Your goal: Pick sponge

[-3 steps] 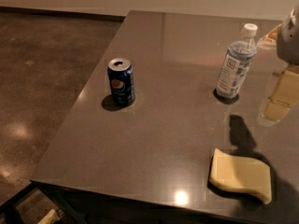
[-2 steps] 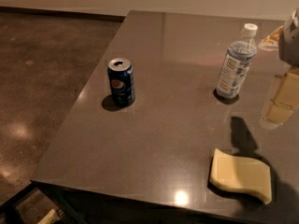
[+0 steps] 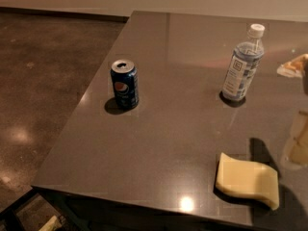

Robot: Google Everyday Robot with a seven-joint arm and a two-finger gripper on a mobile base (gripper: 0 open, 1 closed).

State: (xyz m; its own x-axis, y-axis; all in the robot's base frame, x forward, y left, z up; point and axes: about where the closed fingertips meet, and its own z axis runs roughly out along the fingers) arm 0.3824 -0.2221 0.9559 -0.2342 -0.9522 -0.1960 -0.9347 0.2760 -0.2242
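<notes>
- The tool (image 3: 299,139) shows only as two separate fingers, a cream, blocky one and an orange-and-clear one above it, cut off by the right edge of the view, hanging well above the counter (image 3: 173,143); it is wide open; it holds nothing that can be seen
- The sponge (image 3: 248,180), the thing to be picked, lies flat on the counter down and to the left of the tool, near it but apart from it, close to the counter's front edge; it is pale yellow with wavy sides
- A dark shadow (image 3: 262,150) falls on the counter between the tool and the sponge
- A water bottle (image 3: 242,64) with a white cap stands upright up and to the left of the tool, farther back on the counter
- A blue soda can (image 3: 124,84) stands upright well to the left of the tool, well apart from both sponge and bottle, near the counter's left edge
- Beyond that left edge lies a brown, glossy floor (image 3: 43,81)
</notes>
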